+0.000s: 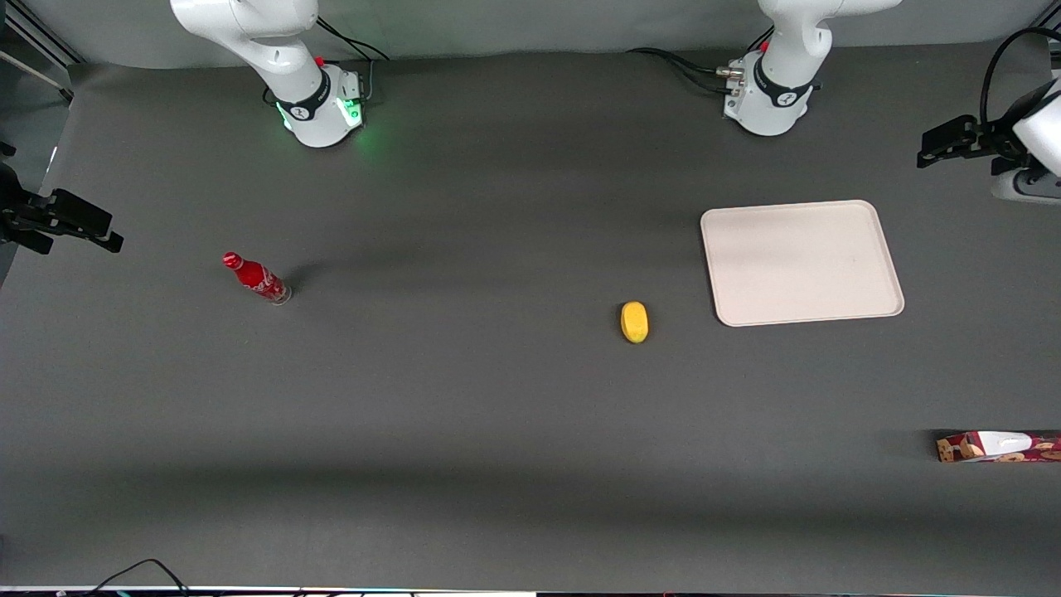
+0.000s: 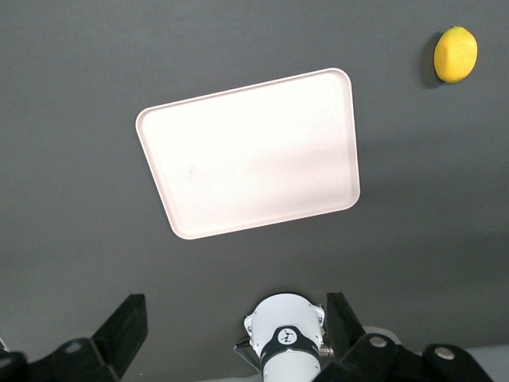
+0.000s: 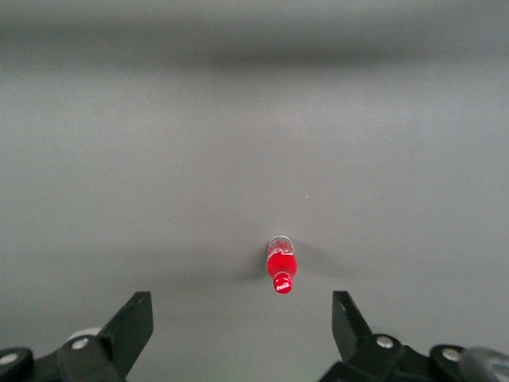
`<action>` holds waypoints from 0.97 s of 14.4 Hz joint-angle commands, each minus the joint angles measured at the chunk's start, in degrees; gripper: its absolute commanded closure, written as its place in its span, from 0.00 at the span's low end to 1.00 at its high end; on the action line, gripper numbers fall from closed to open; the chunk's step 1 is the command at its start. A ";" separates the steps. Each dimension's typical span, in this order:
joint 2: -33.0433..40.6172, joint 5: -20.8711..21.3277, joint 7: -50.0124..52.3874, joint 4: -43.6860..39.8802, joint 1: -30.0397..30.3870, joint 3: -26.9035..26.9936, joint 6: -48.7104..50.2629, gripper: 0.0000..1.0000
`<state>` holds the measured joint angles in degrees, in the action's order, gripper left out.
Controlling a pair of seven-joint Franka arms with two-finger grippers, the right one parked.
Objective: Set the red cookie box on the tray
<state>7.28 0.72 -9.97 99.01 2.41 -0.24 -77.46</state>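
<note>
The red cookie box (image 1: 999, 447) lies flat on the dark table at the working arm's end, nearer to the front camera than the tray and cut off by the picture's edge. The cream-white tray (image 1: 800, 261) (image 2: 250, 155) lies flat with nothing on it. My left gripper (image 1: 937, 149) (image 2: 235, 318) hangs in the air well above the table, beside the tray and farther from the front camera than the box. It is open, with nothing between its black fingers (image 2: 127, 322). The left wrist view does not take in the cookie box.
A yellow lemon (image 1: 634, 322) (image 2: 455, 54) lies close beside the tray, toward the parked arm. A small red bottle (image 1: 255, 278) (image 3: 281, 267) stands far off toward the parked arm's end. The working arm's white base (image 1: 767, 91) stands at the table's back edge.
</note>
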 commanded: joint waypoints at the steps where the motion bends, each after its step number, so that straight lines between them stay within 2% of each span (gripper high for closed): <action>1: -1.56 1.65 -1.98 -2.24 0.13 0.07 0.02 0.00; 4: -2.70 1.56 -0.76 -3.55 0.57 0.94 -0.15 0.00; 7: -7.96 1.48 -0.14 -8.89 0.57 10.93 -1.11 0.00; 10: -22.17 1.21 -0.31 -23.02 0.57 21.48 -2.43 0.00; 12: -32.10 1.13 2.65 -33.30 0.66 24.58 -4.27 0.00; 14: -37.14 -1.93 11.43 -35.81 1.28 26.25 -9.35 0.00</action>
<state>-17.90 1.64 -7.86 74.82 3.85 23.79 -84.32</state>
